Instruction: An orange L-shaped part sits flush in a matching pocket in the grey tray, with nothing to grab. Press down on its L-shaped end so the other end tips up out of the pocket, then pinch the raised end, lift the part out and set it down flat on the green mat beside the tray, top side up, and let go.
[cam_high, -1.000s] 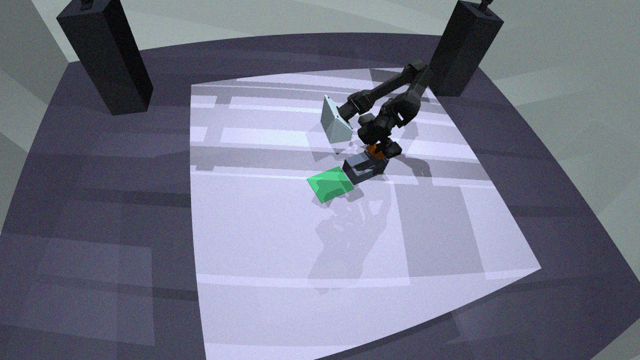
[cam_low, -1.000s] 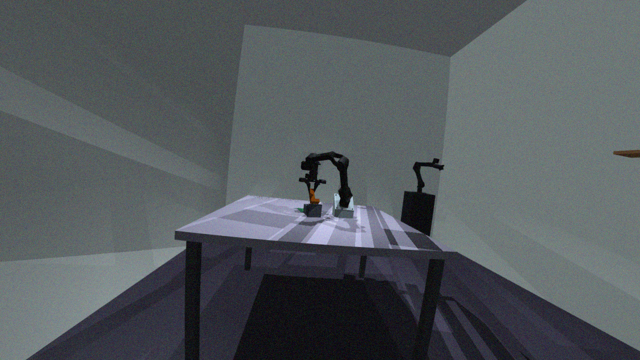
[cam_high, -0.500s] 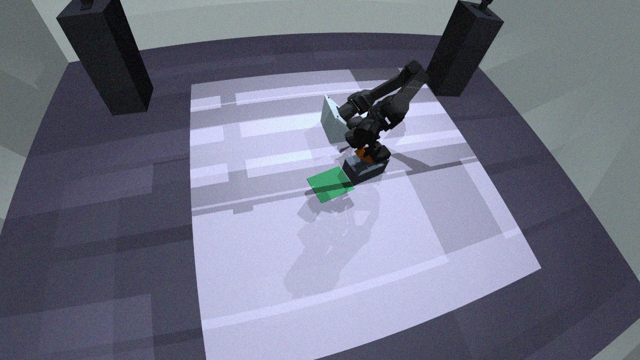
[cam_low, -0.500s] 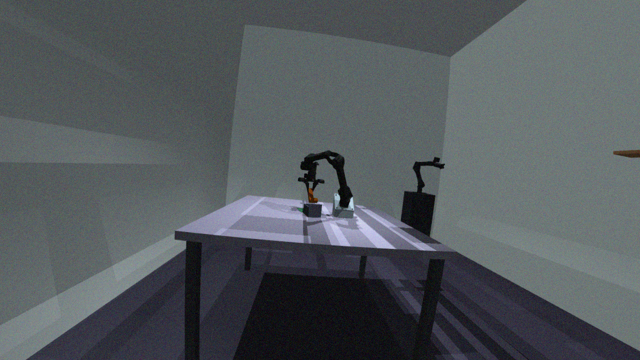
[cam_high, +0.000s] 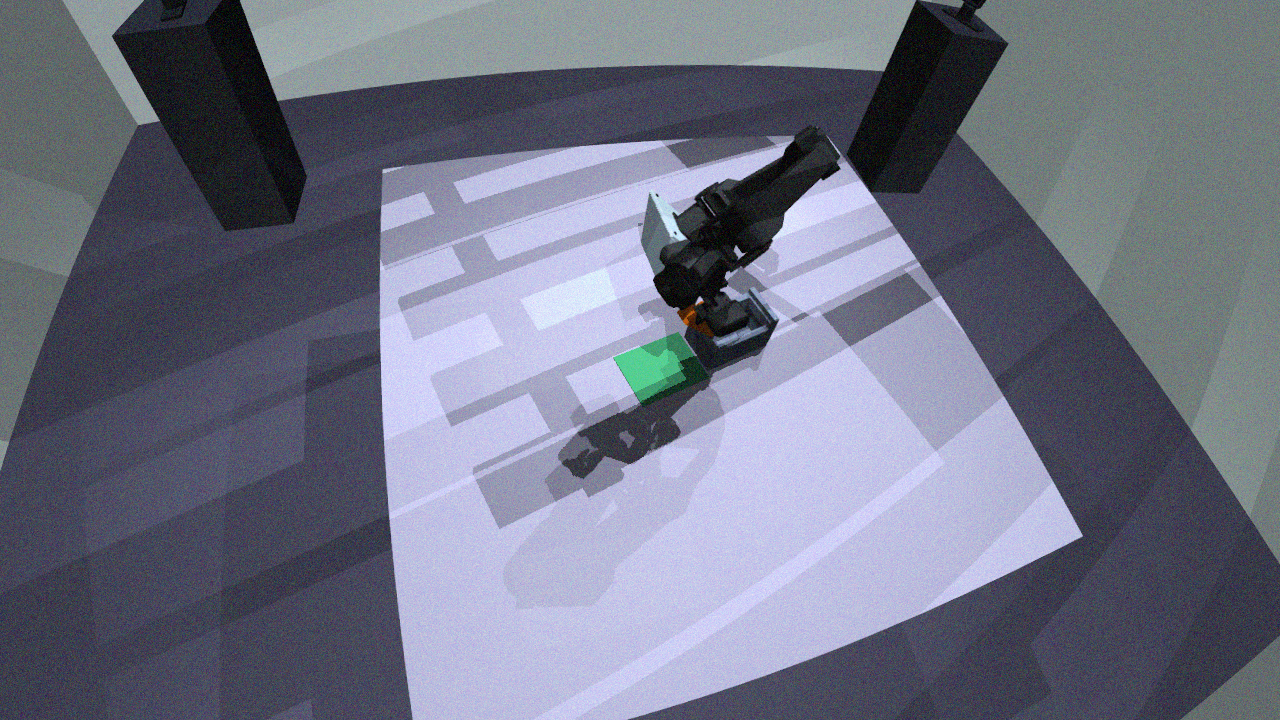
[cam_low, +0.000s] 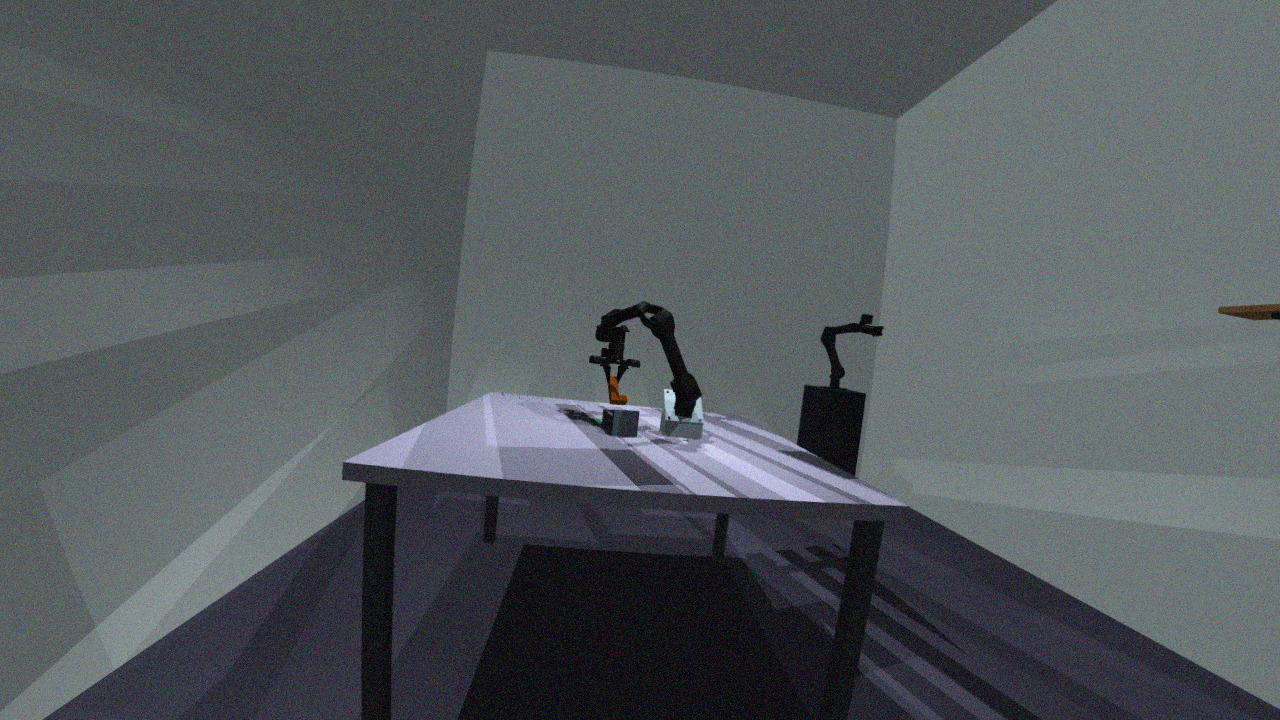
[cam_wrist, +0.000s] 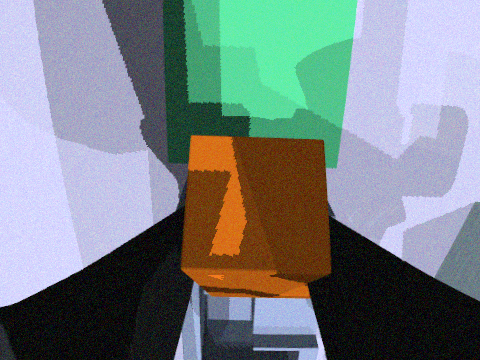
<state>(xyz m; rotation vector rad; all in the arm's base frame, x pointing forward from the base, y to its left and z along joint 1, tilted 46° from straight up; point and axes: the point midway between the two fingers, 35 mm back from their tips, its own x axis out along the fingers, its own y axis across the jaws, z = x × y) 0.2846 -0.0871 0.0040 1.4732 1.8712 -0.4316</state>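
My gripper (cam_high: 700, 318) (cam_low: 615, 379) (cam_wrist: 251, 223) is shut on the orange part (cam_high: 688, 316) (cam_low: 614, 390) (cam_wrist: 285, 210). In the exterior view the part hangs steeply below the fingers, its L-shaped end lowest, above the level of the grey tray (cam_high: 735, 352) (cam_low: 621, 424) (cam_wrist: 287, 316) and apart from it. The wrist view shows the part's block-like face between the black fingers, with some of the tray below it. The green mat (cam_high: 637, 367) (cam_wrist: 280, 60) lies flat beside the tray, partly in shadow; the part covers none or little of it in the top view.
A pale bracket (cam_high: 659, 234) (cam_low: 682, 429) stands upright on the table (cam_high: 805, 537) (cam_low: 501, 461), close to the arm and behind the tray in the top view. Dark pillars (cam_high: 210, 116) (cam_high: 926, 98) stand beyond the table. Patchy shadows cross the table.
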